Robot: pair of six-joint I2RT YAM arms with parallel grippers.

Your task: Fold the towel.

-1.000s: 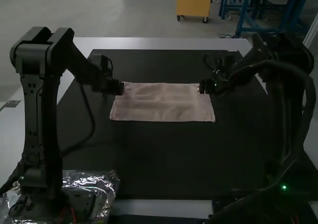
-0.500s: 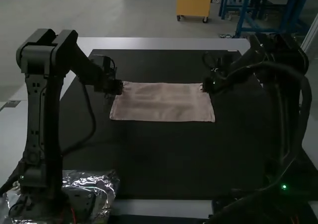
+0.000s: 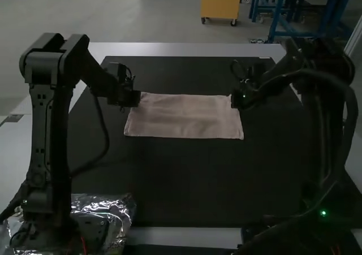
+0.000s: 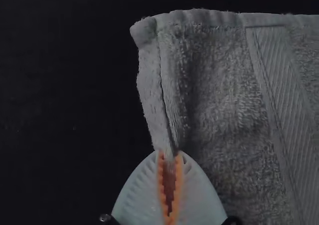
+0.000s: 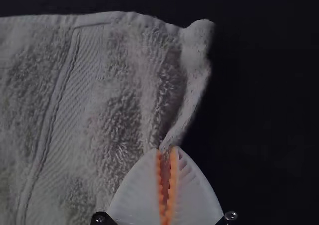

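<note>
The pale towel lies flat as a wide rectangle on the black mat, its long edges running left to right. At its far left corner is my left gripper; my right gripper is at the far right corner. In the left wrist view, the left gripper is shut on the towel's side edge, which is pinched into a narrow fold. The right wrist view has the right gripper shut on the opposite side edge of the towel, gathered between orange pads, a little from the rounded corner.
The black mat extends around the towel on the table. Crinkled silvery plastic lies by the left arm's base. Dark cables hang beside both arms.
Over the last second my right gripper has shifted slightly at the towel's far right corner and the left arm has leaned slightly rightward. The towel has moved very slightly left.
</note>
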